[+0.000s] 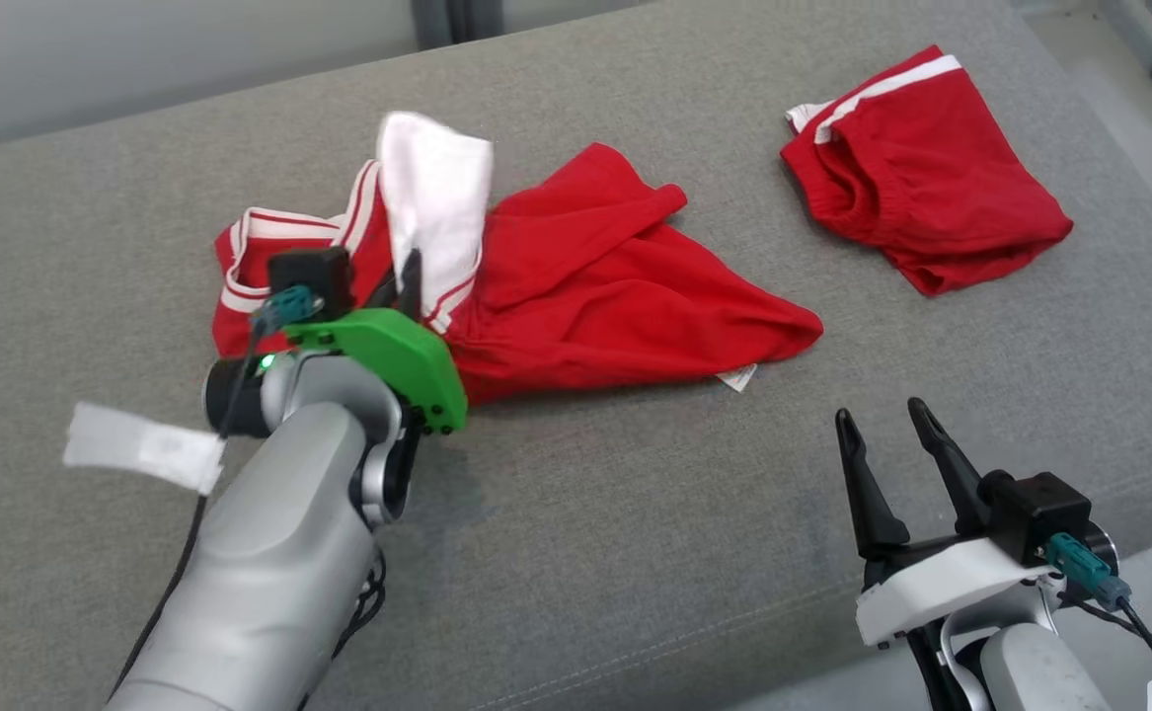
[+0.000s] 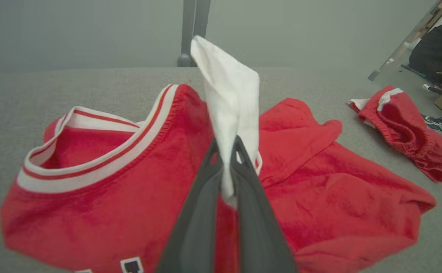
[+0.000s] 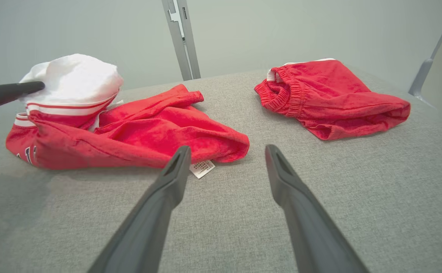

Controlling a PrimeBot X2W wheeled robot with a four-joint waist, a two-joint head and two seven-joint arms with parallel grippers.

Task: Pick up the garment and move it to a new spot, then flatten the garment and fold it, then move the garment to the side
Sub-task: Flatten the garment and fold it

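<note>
Head view took in two red garments on one grey cushioned surface (image 1: 635, 553). At the left, the left gripper (image 1: 406, 281) had its fingers together, clamped on a white fold (image 1: 434, 188) of the red jersey (image 1: 615, 296). That fold stood raised above the rest of the cloth, which lay crumpled on the surface left of centre. One white-and-red striped collar (image 1: 269, 219) showed at the jersey's left end, and one small white label (image 1: 738, 377) stuck out at its lower right hem. Left wrist view gave the grip up close: both dark fingers (image 2: 202, 212) pressed together with the white cloth pinched between them. Further right, well apart from the jersey, lay one pair of red shorts (image 1: 921, 197) with a white band, loosely bunched. At the lower right, the right gripper (image 1: 883, 420) hung near the surface's front edge, its two fingers apart, holding nothing and touching no cloth.
</note>
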